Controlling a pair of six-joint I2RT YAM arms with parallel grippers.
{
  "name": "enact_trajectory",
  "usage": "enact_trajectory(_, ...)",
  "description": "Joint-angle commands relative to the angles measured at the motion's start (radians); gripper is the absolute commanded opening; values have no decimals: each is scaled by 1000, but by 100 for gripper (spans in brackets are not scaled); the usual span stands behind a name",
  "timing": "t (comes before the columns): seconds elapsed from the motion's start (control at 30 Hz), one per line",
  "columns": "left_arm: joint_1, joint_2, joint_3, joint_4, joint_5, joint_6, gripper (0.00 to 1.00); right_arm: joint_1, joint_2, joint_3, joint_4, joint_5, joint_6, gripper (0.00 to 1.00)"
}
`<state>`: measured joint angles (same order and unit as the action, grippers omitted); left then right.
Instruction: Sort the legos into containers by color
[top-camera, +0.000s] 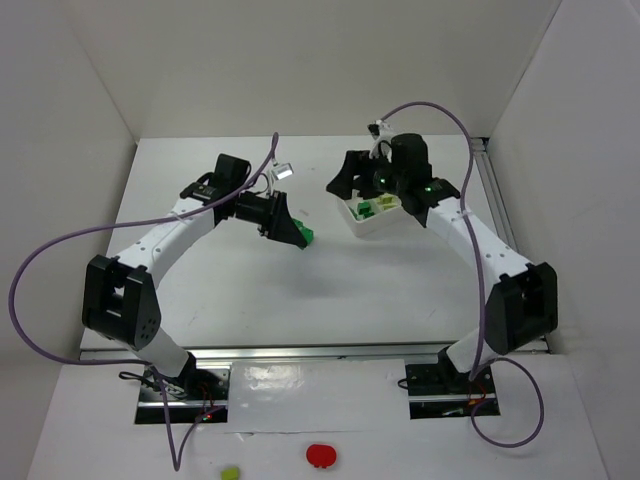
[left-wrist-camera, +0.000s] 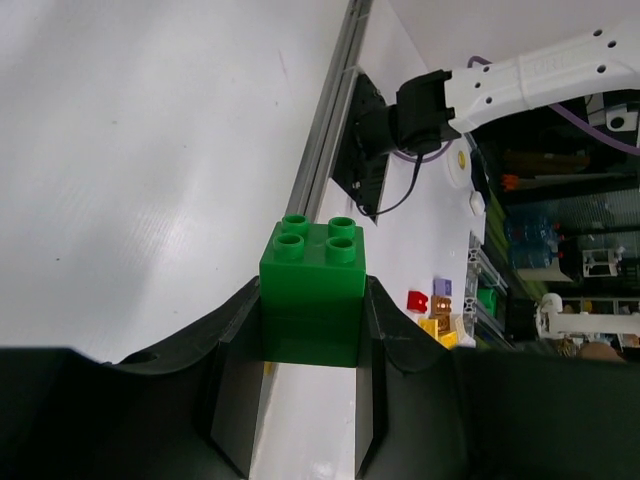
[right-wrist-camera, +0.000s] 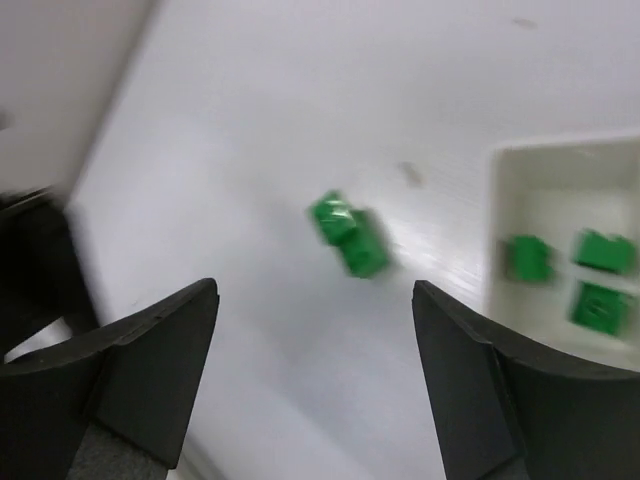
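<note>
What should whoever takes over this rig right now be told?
Left claw: shut on a green brick, out to the left of the tray.
Right claw: open, holding nothing, beside the tray.
Tray: at least three green bricks inside.
Loose green brick: below the right claw, outside the tray; too blurred to tell whether it is lying or falling.
Done: some green sorted.
Left: put the held brick in the tray, then probably collect the loose one.
</note>
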<state>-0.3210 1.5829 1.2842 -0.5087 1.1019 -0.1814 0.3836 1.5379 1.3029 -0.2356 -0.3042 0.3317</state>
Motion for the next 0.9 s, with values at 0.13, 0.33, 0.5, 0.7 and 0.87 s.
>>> enact_trajectory(0.13, 7, 2, 56, 9, 85, 49, 0, 15, -13, -51, 209, -710, -29, 89)
enact_trajectory(0.33, 7, 2, 75, 9, 76, 40, 0, 46, 19, -27, 154, -780, -74, 89)
enact_trajectory(0.5, 7, -9, 84, 9, 65, 40, 0, 78, 39, -14, 107, -803, -112, 84)
enact_trajectory(0.7, 7, -9, 84, 9, 65, 31, 0, 107, 76, 7, 56, -794, -143, 72)
enact_trajectory(0.87, 7, -9, 84, 9, 65, 31, 0, 107, 76, -19, 110, -817, -112, 49)
